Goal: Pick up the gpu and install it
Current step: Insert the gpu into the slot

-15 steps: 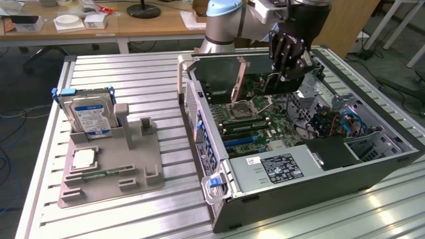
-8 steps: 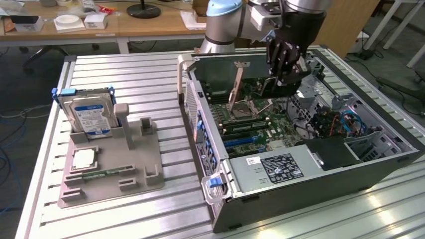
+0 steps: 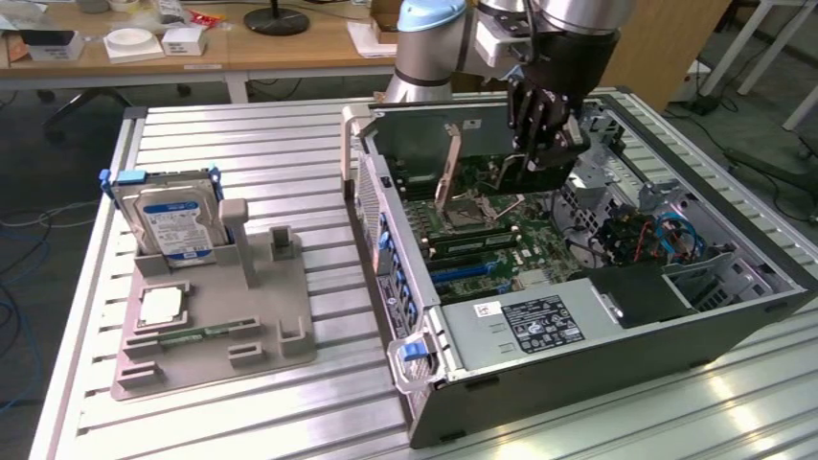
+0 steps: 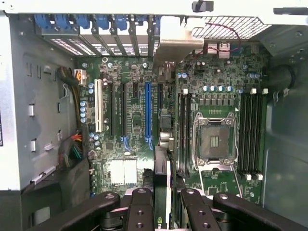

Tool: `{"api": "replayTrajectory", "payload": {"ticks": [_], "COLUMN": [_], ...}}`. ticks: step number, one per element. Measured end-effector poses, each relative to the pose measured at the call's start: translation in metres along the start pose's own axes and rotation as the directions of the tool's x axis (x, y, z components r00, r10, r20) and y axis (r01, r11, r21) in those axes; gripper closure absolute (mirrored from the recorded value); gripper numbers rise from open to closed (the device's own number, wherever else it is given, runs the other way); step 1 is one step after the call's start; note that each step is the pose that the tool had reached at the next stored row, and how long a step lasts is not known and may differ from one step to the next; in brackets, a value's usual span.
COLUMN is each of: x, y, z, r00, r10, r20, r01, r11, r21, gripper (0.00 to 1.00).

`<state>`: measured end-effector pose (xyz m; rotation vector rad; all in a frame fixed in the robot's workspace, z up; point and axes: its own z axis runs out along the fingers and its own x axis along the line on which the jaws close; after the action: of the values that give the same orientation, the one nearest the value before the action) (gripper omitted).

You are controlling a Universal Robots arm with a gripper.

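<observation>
Pickup is done: the jaws grasp the gpu [image 4: 160, 192] edge-on above the motherboard [image 4: 134, 120] inside the computer case [image 3: 614, 383]; seating it remains.

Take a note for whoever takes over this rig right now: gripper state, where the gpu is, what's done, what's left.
Gripper: shut on the gpu, which it holds edge-on.
Where: inside the open computer case, above the motherboard, near the long blue slot. I cannot tell if it is lined up with the slot.
Done: the gpu is picked up.
Left: the gpu is not yet seated in a slot.
Elsewhere: the hard drive stands in the grey holder.
</observation>
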<state>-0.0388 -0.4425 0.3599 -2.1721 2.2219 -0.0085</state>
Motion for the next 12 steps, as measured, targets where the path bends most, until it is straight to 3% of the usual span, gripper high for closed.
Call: {"api": "replayTrajectory", "payload": {"ticks": [12], "x": [0.0006], "y": [0.0083], "z": [0.0097], "r00": [1.0], "r10": [0.0], "r20": [-0.0003], "r01": [0.0], "r11": [1.0], "r21": [-0.0001], "gripper": [0.73]}}
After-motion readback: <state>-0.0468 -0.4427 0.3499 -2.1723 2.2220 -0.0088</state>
